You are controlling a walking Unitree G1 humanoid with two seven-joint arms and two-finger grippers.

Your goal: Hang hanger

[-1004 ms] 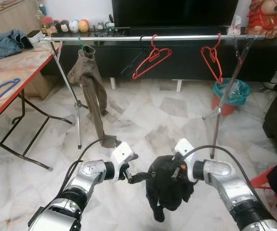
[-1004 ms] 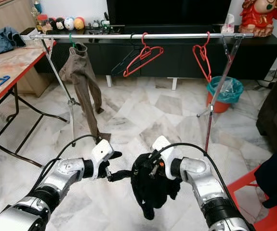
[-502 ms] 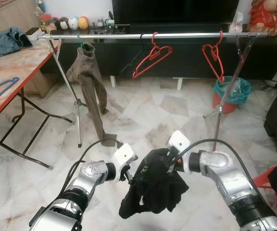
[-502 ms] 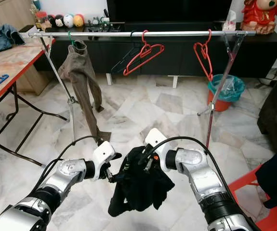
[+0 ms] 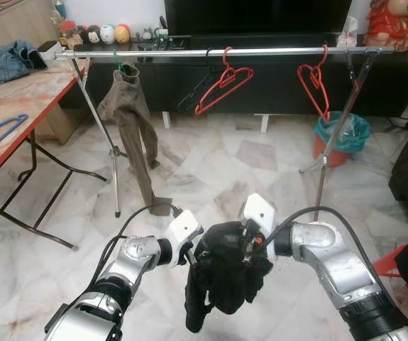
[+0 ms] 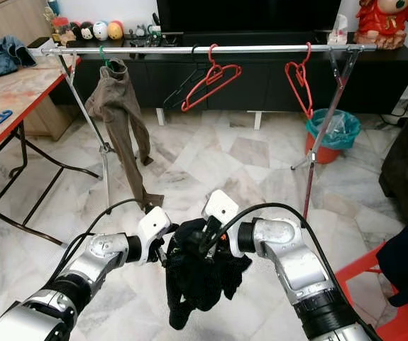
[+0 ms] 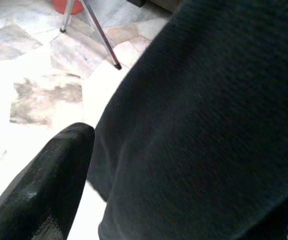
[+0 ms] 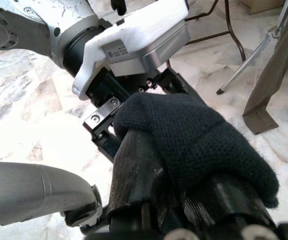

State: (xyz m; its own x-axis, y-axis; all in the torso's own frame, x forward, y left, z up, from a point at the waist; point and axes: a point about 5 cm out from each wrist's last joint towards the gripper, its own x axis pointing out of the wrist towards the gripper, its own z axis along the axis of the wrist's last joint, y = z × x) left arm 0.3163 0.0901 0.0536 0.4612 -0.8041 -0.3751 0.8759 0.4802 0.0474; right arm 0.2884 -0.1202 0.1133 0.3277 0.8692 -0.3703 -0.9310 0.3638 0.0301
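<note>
Both jaws meet low in front of the robot, over the marble floor [image 5: 211,170], with a bundled black garment [image 5: 221,280] between them. On the right gripper [image 5: 250,249], the jaws are wrapped in the dark knit cloth, and the right wrist view shows the fabric draped over its black fingers [image 8: 138,170]; they grip the garment, though how far apart they stand cannot be told. On the left gripper [image 5: 191,257], the jaws press into the garment's near edge; in the left wrist view one black finger [image 7: 43,190] lies just beside the cloth, and whether they pinch it cannot be told. The garment sags below both grippers, with one dark end trailing down toward the floor.

Farther off, a silver clothes rail [image 5: 211,52] spans the room on slanted legs. A brown garment [image 5: 133,128] hangs from it near the robot's left end, a red hanger [image 5: 221,85] hangs tilted near the middle, and a second red hanger [image 5: 313,85] hangs toward the right end. At the left stands a worktop [image 5: 19,106] with a red edge, carrying a blue hanger [image 5: 1,131] and folded denim [image 5: 5,60]. A green-lined bin [image 5: 340,138] sits behind the rail's right leg.
</note>
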